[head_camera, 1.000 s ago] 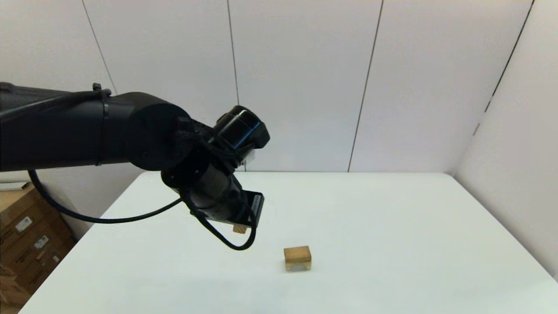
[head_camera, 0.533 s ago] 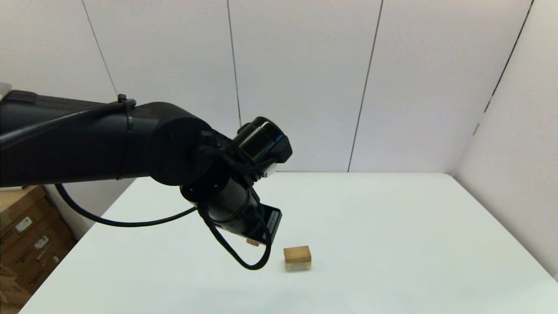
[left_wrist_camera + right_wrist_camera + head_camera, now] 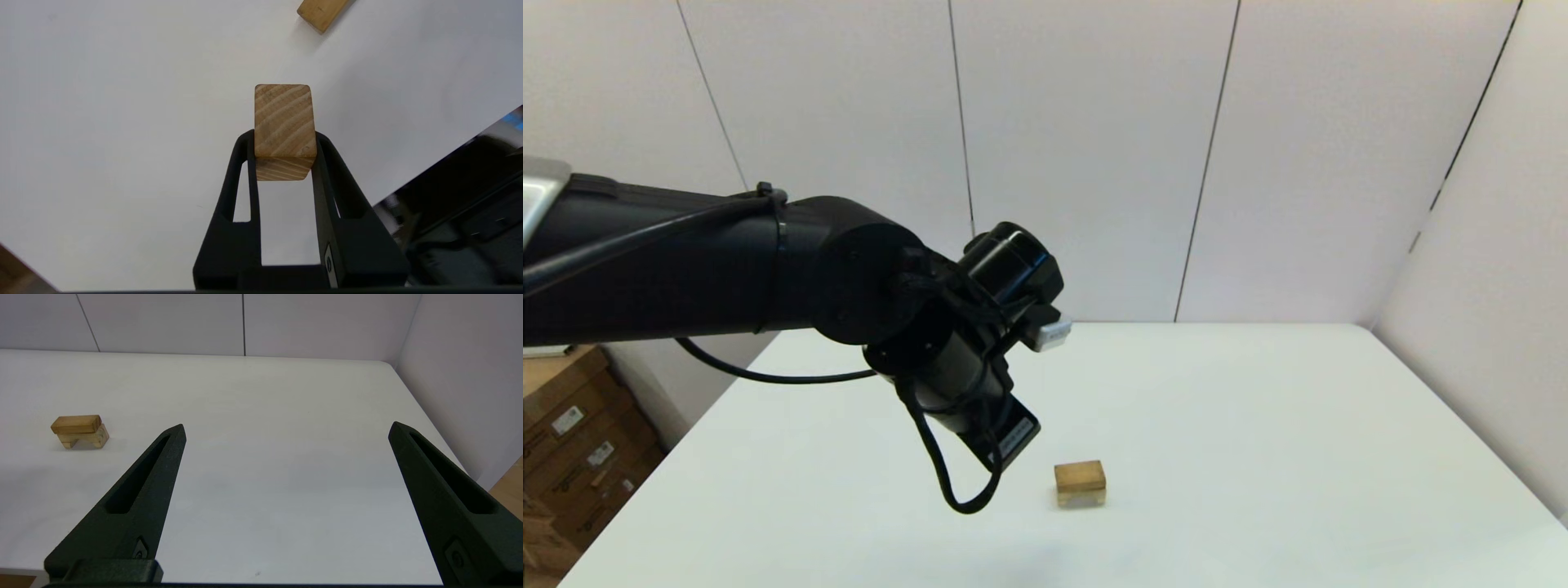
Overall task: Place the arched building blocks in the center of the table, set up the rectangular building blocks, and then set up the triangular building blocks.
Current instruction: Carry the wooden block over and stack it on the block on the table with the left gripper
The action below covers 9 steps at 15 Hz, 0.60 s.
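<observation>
Aloft, left gripper [image 3: 284, 157] clamping triangular block [image 3: 284, 126]

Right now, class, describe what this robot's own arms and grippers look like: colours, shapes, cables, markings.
The left arm is a thick matte-black tube with rounded joints, a black cable looping beneath and a small white part at the wrist. The left gripper and right gripper each have two long, tapering black fingers with slotted cut-outs.

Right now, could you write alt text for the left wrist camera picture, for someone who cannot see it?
The left gripper has its two black fingers shut on a small wooden triangular block with striped grain, held above the white table. The end of a slim tan rectangular block shows farther off on the table.
</observation>
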Tool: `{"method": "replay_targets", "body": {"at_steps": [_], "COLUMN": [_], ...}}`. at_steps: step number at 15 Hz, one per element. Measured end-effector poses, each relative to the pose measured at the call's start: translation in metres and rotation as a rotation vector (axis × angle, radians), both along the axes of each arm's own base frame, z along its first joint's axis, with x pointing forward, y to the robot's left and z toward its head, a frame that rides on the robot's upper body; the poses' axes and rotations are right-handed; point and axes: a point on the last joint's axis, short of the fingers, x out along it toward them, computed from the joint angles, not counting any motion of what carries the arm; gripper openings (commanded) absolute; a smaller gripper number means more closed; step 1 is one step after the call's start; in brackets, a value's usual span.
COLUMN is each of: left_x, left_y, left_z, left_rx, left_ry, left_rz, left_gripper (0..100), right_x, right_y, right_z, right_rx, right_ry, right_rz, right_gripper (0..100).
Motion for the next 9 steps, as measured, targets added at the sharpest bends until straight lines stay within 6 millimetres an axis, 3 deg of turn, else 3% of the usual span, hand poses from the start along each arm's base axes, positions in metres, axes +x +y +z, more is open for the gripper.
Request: {"method": "replay_targets", "body": {"at_steps": [5, 9], "left_x": [0.016, 0.030], "left_y": [0.010, 0.000], "left_z": [-0.004, -0.006], "left_rx": [0.173, 0.231], "left_ry": [-0.076, -0.111], "left_rz": [-0.348, -0.498], "left_gripper": [0, 0], "right_x": [0.000, 0.000], "right_y": [0.000, 0.000], "right_z": [0.000, 0.000], "right_rx": [0.000, 0.000], "right_ry": [0.000, 0.000], "right_rz": [0.000, 0.000], "right_gripper": [100, 100]}}
